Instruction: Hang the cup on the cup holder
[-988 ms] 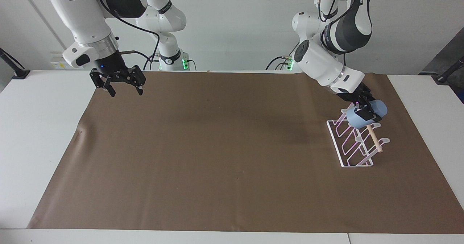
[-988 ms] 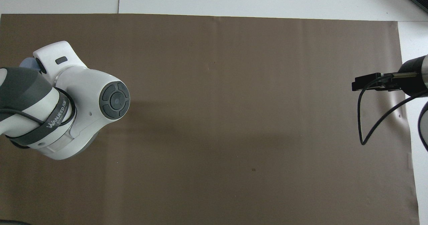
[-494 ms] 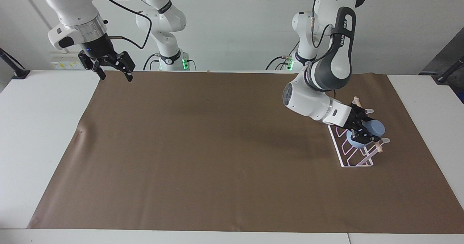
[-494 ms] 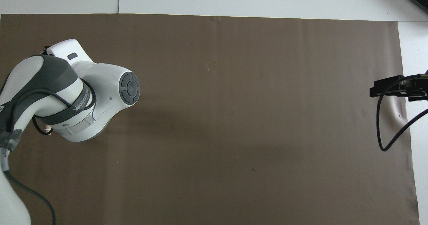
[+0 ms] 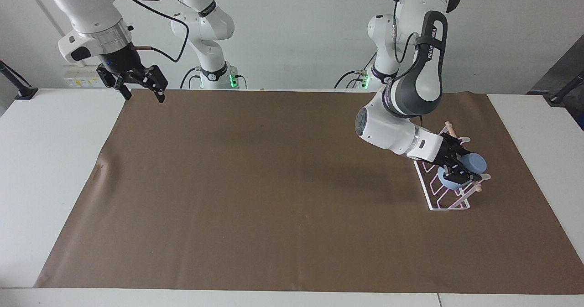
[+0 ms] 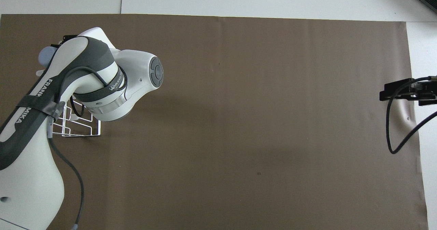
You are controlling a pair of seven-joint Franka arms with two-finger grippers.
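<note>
The blue-grey cup (image 5: 472, 164) lies tilted in my left gripper (image 5: 457, 171), which is shut on it. Its rounded base points up and toward the left arm's end of the table. It hangs low over the slanted prongs of the white wire cup holder (image 5: 441, 199), at the part of the rack farther from the robots, close to the wooden dowel (image 5: 476, 188). I cannot tell whether a prong is inside the cup. From above, the left arm hides most of this: only a sliver of the cup (image 6: 44, 55) and the rack's base frame (image 6: 83, 129) show. My right gripper (image 5: 139, 89) waits open and raised.
A brown mat (image 5: 273, 184) covers most of the white table (image 5: 50, 161). The right gripper (image 6: 392, 90) hangs over the mat's edge at the right arm's end, with a black cable (image 6: 392, 134) looping below it. A short crease (image 5: 99, 165) marks the mat near that end.
The left arm swung down and carried the cup lower along the rack, away from the robots. The right gripper rose and drew back toward the robots' end, still open.
</note>
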